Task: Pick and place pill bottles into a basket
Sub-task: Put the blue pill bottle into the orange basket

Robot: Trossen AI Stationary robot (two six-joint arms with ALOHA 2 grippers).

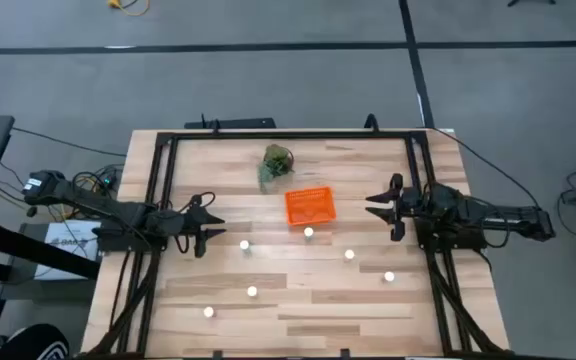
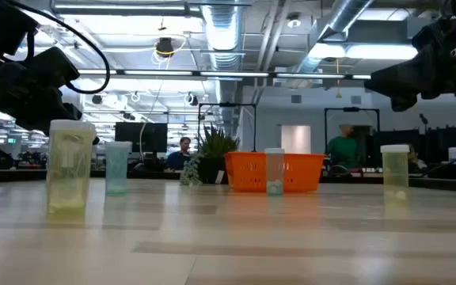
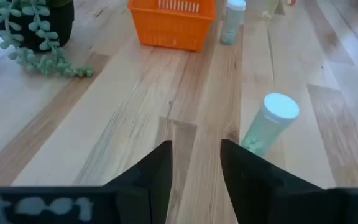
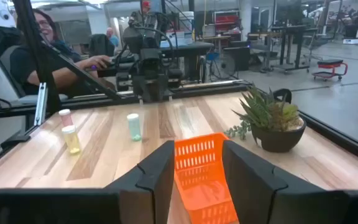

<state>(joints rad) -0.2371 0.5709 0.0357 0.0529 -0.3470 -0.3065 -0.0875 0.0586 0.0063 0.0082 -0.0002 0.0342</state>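
The orange mesh basket (image 1: pixel 308 207) stands at the table's middle; it also shows in the low view (image 2: pixel 248 172). Several white-capped pill bottles stand upright on the wood near it: one (image 1: pixel 245 244) just right of my left gripper, one (image 1: pixel 308 232) at the basket's near side, others (image 1: pixel 349 255) (image 1: pixel 389 277) (image 1: pixel 252 292) nearer the front. My left gripper (image 1: pixel 213 228) is open and empty at the table's left; a pale green bottle (image 3: pixel 272 124) stands just ahead of its fingers. My right gripper (image 1: pixel 373 205) is open and empty, right of the basket (image 4: pixel 204 174).
A small potted green plant (image 1: pixel 277 163) stands behind the basket toward the far edge. A dark frame (image 1: pixel 288 135) runs around the table. People sit in the room beyond the table (image 4: pixel 42 37). Bare wood lies along the near edge (image 1: pixel 308 335).
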